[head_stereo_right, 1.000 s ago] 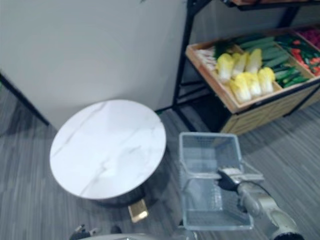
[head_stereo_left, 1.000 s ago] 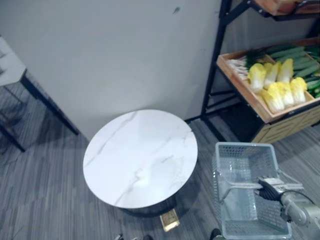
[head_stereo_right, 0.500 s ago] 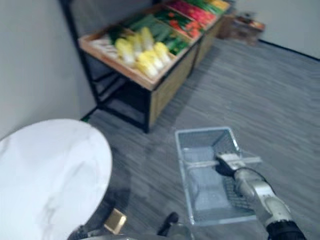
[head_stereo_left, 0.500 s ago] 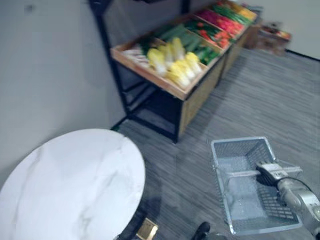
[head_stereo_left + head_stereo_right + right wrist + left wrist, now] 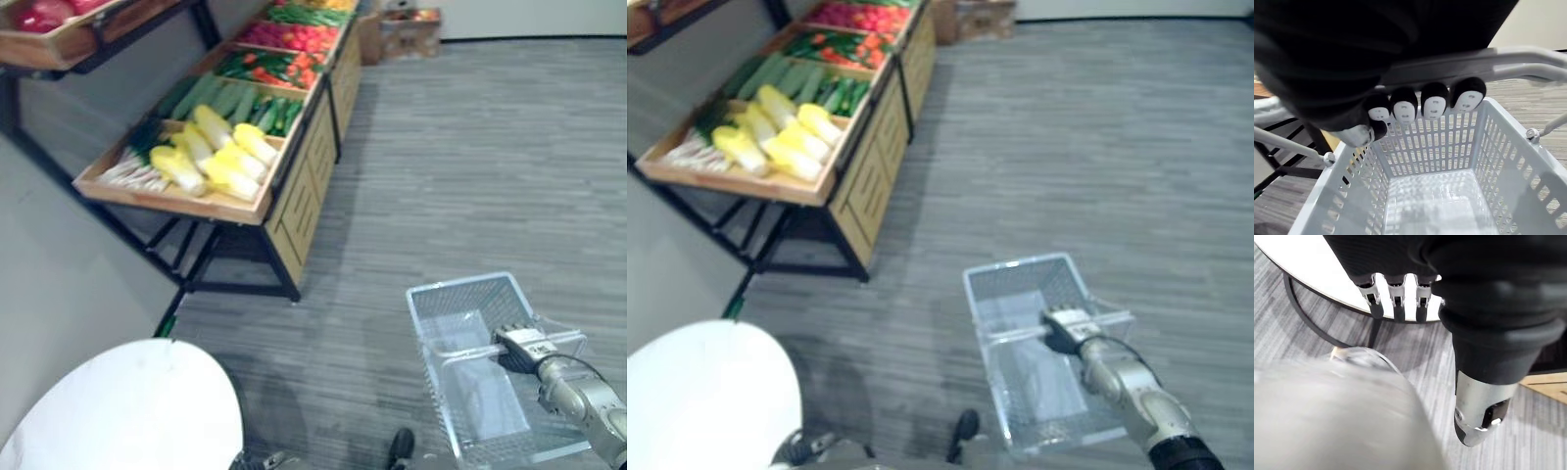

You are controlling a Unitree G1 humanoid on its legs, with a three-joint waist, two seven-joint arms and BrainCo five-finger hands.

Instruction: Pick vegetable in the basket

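An empty white mesh basket [image 5: 458,284] is held by its handle [image 5: 1498,61], clasped in the curled fingers of the right hand [image 5: 521,346]. The left hand [image 5: 1396,296] is kept slack-fingered. Napa cabbages [image 5: 223,162] are left unpicked on the produce stand [image 5: 306,191], close together.

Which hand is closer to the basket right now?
Right. The right hand is curled round the handle of the basket; the left hand hangs open beside the white round table.
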